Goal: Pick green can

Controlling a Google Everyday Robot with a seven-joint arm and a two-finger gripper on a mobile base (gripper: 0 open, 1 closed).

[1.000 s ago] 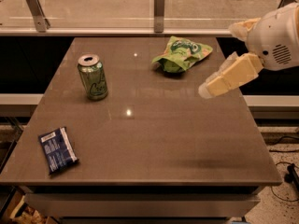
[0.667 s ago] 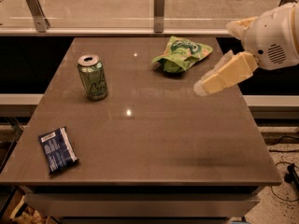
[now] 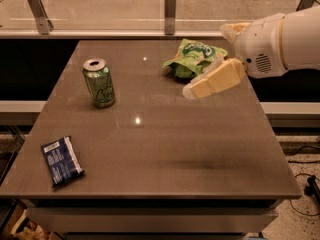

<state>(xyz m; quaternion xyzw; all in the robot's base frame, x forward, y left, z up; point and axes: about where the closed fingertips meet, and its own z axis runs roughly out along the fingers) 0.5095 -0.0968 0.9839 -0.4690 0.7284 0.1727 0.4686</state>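
The green can point(image 3: 99, 82) stands upright on the left part of the brown table point(image 3: 165, 154), with its silver top and pull tab showing. My gripper point(image 3: 192, 91) is cream-coloured and reaches in from the right on a white arm point(image 3: 280, 41). It hovers over the table's right-centre, just in front of the snack bag and well to the right of the can. It holds nothing that I can see.
A green-and-white snack bag point(image 3: 194, 57) lies at the back centre-right. A dark blue snack packet point(image 3: 61, 160) lies near the front left corner. A glass railing with metal posts point(image 3: 170, 9) runs behind the table.
My gripper and arm have moved left, further over the table and closer to the can. The can, bag and packet have not moved.
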